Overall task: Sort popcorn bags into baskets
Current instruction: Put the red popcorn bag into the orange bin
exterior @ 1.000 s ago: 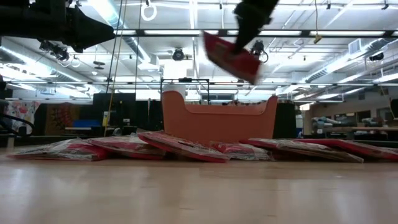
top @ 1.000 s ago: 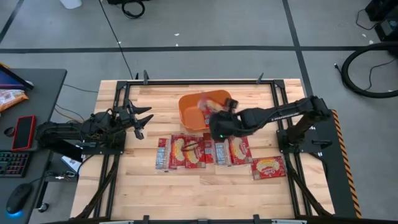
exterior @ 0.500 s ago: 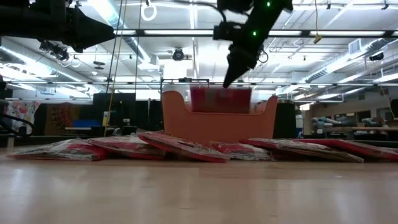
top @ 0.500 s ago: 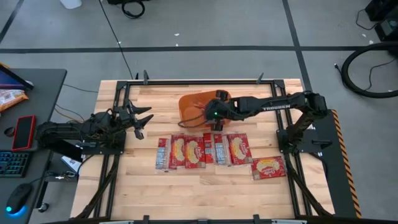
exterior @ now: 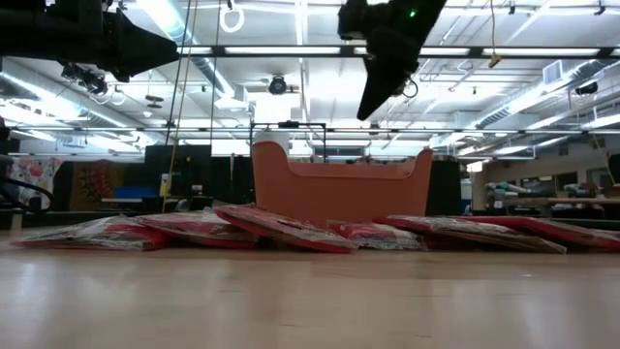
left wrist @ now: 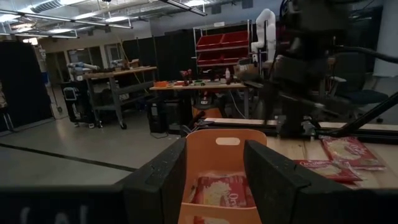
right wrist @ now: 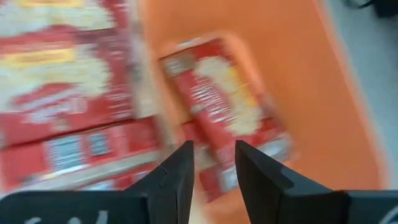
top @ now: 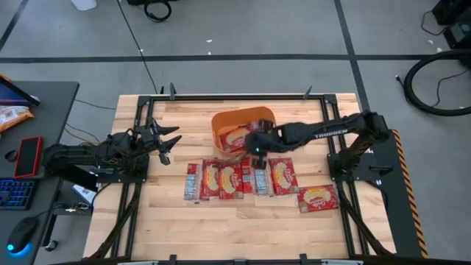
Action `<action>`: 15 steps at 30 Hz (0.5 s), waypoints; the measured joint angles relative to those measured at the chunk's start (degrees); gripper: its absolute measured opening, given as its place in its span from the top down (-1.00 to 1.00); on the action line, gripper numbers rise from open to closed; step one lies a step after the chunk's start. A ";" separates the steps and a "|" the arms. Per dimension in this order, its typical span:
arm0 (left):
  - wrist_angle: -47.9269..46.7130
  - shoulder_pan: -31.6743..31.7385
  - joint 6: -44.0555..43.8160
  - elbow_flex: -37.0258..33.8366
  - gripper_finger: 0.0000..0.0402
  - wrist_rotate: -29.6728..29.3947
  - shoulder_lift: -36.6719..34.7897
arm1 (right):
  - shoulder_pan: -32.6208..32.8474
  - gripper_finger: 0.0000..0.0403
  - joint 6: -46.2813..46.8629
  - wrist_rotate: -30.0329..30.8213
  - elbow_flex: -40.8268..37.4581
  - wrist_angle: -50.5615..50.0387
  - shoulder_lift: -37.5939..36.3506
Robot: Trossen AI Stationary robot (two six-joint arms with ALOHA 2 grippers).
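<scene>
**Ana:** If we read the table from the left, what comes first?

**Ben:** The left gripper (top: 165, 143), waiting over the table's left side, well apart from the packets. Its fingers stand apart with nothing between them; its own camera looks past them toward the orange basket (left wrist: 224, 146).

**Ana:** And next?

**Ben:** A row of popcorn bags (top: 221, 179) lying flat on the wood just in front of the basket (top: 221, 121), some overlapping. I count roughly five in that row, though the overlaps make the count uncertain. One more bag (top: 317, 198) lies off to the right, a little nearer the table's front edge.

**Ana:** What's in the basket?

**Ben:** At least one bag (top: 237, 137), lying tilted inside. The right wrist camera shows that packet (right wrist: 221, 112) against the orange floor, with what may be another underneath; I can't be sure.

**Ana:** And the right arm?

**Ben:** The right gripper (top: 259, 140) hangs at the basket's front right corner, above the rim. Its fingers (right wrist: 174, 171) are parted and hold nothing.

**Ana:** So how far along?

**Ben:** Early, I'd judge. One or two bags are sorted and about six are left on the table. The next pick looks likely from the row nearest that gripper.
</scene>
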 joint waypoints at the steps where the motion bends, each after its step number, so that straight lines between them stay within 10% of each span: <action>1: -0.02 0.00 -0.02 0.00 0.18 0.02 0.00 | 0.97 0.40 3.29 -0.44 -0.50 -0.43 -0.02; 15: 1.30 -0.02 3.82 0.00 0.18 -0.02 0.00 | 12.45 0.17 47.04 -4.73 -8.96 -6.87 0.04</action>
